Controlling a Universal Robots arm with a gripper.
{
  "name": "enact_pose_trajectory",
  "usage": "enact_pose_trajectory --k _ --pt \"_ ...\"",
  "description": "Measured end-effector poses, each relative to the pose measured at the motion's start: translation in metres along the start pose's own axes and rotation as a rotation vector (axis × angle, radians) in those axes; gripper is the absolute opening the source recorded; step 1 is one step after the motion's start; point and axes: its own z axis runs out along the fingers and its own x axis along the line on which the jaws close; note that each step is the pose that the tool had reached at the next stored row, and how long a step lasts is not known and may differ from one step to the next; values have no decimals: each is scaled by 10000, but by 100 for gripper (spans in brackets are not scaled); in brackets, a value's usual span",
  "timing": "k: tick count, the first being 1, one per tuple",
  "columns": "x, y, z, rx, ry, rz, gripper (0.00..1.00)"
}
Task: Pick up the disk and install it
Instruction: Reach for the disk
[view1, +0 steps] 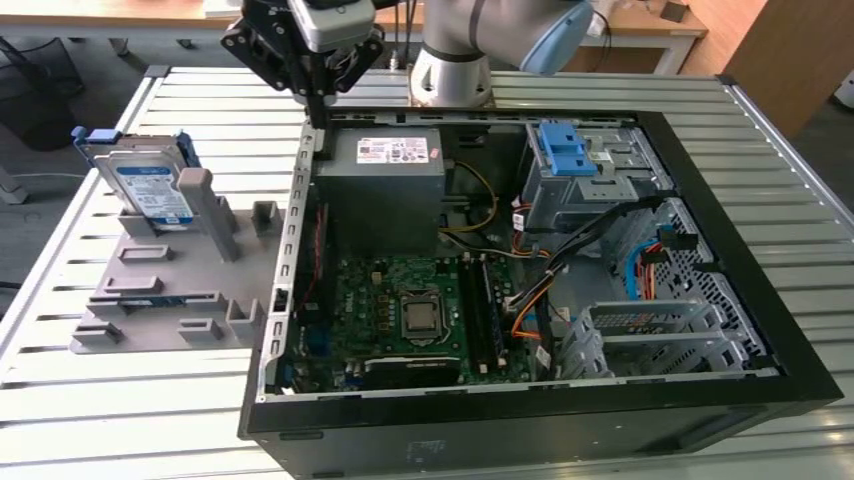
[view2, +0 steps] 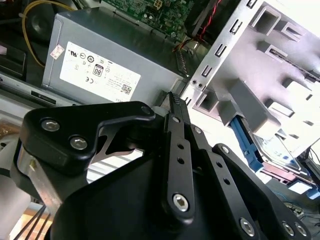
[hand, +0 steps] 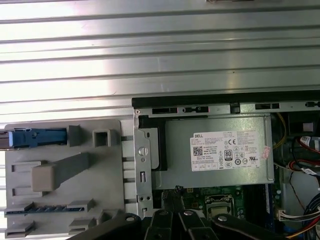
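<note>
The disk, silver with a white-and-blue label and a blue carrier bracket, stands upright at the far end of a grey holder on the exterior view's left. Its blue bracket shows in the second wrist view as the disk and edge-on in the first wrist view as the disk. My gripper hangs above the rear corner of the open computer case, to the exterior view's right of the disk and well apart from it. The gripper is shut with nothing in it.
Inside the case, a grey power-supply box with a white sticker lies below the gripper. A grey cage with blue latches sits further to the exterior view's right, with cables and the motherboard nearby. The slatted metal table surrounds everything.
</note>
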Motion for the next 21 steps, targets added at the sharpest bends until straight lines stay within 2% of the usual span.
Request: enact_pose_trajectory --k 12,21 --pt "102 10 5 1 12 2 11" --pt "124 9 6 1 18 3 11"
